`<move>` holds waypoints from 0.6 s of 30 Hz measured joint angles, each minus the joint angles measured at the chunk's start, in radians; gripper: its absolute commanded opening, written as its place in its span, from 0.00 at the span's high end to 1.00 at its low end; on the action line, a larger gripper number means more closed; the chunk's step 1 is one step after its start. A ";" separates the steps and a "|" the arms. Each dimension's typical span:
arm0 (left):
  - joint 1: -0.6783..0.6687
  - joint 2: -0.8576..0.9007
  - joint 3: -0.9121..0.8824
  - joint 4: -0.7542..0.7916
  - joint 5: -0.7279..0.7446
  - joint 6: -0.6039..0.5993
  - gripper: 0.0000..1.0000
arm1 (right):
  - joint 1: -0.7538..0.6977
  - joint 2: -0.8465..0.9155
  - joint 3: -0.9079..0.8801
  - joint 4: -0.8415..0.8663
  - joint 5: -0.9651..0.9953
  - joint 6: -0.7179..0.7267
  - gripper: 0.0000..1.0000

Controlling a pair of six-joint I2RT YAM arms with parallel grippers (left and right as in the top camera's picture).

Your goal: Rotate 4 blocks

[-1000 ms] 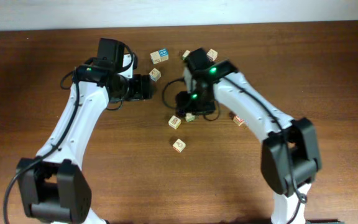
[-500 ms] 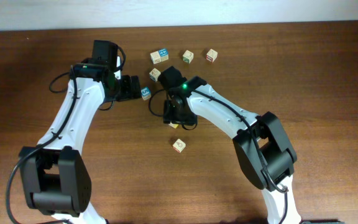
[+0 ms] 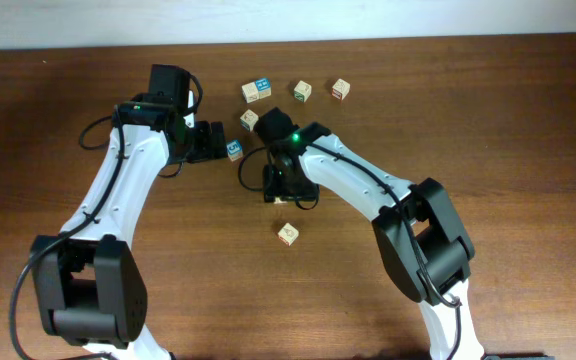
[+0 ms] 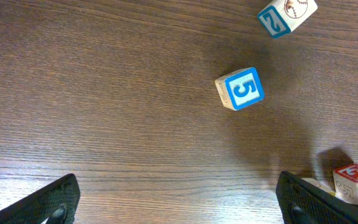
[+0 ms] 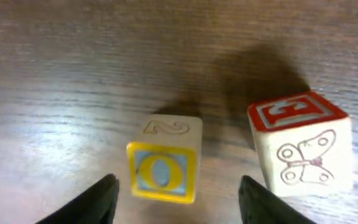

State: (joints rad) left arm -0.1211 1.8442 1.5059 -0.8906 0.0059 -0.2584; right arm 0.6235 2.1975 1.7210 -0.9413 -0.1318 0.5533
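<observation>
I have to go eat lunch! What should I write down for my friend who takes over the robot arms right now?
Left gripper: open and empty, with the blue 5 block lying free on the table ahead of it.
Right gripper: open, a finger on each side of the yellow O block, not squeezing it. The red block stands close beside, apart from the yellow one.
Done: the pictures do not show which blocks are already turned.
Left: probably close on the yellow block, rotate it, then check the rest.

yellow-O block (image 5: 164, 167), red-topped butterfly block (image 5: 300, 144)
</observation>
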 measured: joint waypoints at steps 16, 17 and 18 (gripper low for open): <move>0.000 0.000 0.000 0.000 -0.004 0.000 0.01 | -0.186 0.115 0.181 -0.142 0.058 -0.188 0.72; 0.000 0.000 0.000 0.000 -0.004 0.000 0.01 | -0.194 0.115 0.181 -0.142 0.064 -0.175 0.76; 0.000 0.000 0.000 0.000 -0.004 0.000 0.01 | -0.208 0.115 0.181 -0.144 0.066 -0.166 0.78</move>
State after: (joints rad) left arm -0.1211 1.8442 1.5059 -0.8909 0.0021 -0.2588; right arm 0.4160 2.3127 1.9018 -1.0855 -0.0654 0.3878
